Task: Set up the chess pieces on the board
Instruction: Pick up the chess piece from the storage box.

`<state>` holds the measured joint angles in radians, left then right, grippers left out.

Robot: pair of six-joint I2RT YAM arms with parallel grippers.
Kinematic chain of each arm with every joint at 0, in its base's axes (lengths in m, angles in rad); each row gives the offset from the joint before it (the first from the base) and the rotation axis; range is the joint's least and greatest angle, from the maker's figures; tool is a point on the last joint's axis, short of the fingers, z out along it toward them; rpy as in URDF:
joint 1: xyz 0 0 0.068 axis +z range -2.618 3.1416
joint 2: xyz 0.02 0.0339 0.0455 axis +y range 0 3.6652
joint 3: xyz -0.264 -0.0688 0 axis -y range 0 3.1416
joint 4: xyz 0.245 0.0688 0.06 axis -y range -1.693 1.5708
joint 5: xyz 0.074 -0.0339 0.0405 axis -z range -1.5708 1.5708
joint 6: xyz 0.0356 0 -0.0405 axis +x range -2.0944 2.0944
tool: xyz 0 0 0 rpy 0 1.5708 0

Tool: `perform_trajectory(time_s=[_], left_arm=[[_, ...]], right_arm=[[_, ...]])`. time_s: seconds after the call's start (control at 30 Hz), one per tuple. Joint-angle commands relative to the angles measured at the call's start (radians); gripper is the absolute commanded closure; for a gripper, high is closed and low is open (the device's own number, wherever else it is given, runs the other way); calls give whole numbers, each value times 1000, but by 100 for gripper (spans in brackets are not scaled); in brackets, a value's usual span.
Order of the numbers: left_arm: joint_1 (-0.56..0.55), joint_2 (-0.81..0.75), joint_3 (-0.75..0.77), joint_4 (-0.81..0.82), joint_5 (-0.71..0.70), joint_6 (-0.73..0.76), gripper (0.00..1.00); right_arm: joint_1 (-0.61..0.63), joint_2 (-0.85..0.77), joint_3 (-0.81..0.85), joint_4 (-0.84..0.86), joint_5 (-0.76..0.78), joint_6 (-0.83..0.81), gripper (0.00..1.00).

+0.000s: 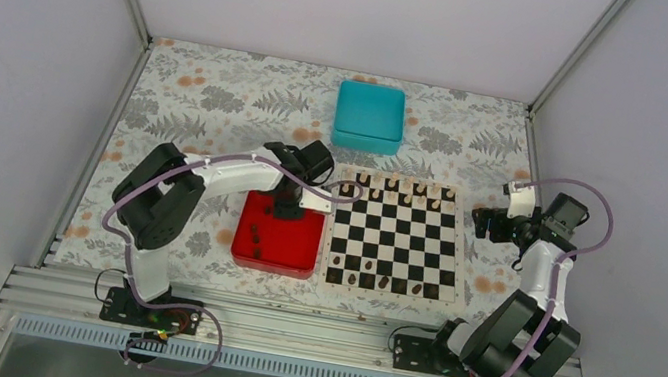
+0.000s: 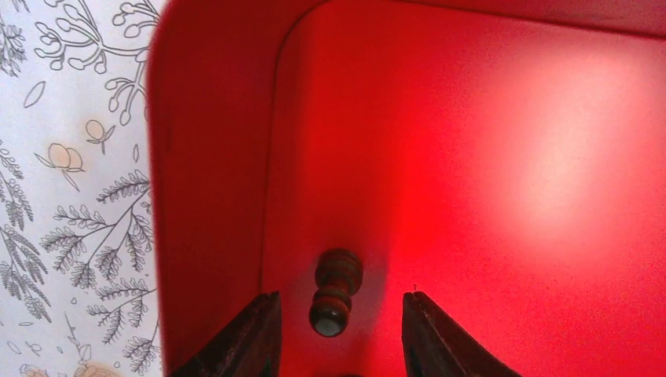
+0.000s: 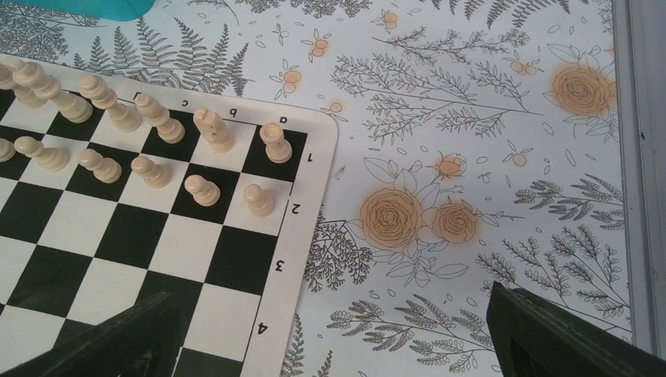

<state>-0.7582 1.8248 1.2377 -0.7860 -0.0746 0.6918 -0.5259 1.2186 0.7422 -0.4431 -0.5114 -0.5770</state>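
Note:
The board (image 1: 393, 240) lies mid-table, and its corner (image 3: 126, 236) shows in the right wrist view. Several dark chess pieces (image 1: 366, 280) stand along its near rows, and a few more (image 1: 257, 234) lie in the red tray (image 1: 285, 250). My left gripper (image 1: 284, 209) hangs low over the tray's far edge. It (image 2: 340, 297) is open, with one dark pawn (image 2: 336, 287) lying on its side between the fingers (image 2: 251, 338), which do not touch it. My right gripper (image 1: 483, 222) hovers wide open and empty (image 3: 328, 314) just off the board's right edge.
Pale cream pieces (image 3: 204, 188) fill the board's two far rows. A teal square box (image 1: 370, 116) sits behind the board. The tray's red wall (image 2: 204, 196) rises close to the left finger. A floral cloth (image 3: 471, 157) covers the table, and white walls enclose it.

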Motion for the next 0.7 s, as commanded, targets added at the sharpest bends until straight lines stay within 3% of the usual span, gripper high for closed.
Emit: perform_trajectory(time_s=[0.0, 0.57, 0.67], left_arm=[[5, -1, -9, 2, 13, 2, 61], [5, 53, 5, 18, 23, 8, 61], [5, 57, 13, 11, 29, 9, 66]], right_arm=[[-11, 16, 24, -3, -22, -17, 0], [-11, 20, 23, -6, -24, -21, 0], [-10, 19, 24, -6, -24, -20, 0]])
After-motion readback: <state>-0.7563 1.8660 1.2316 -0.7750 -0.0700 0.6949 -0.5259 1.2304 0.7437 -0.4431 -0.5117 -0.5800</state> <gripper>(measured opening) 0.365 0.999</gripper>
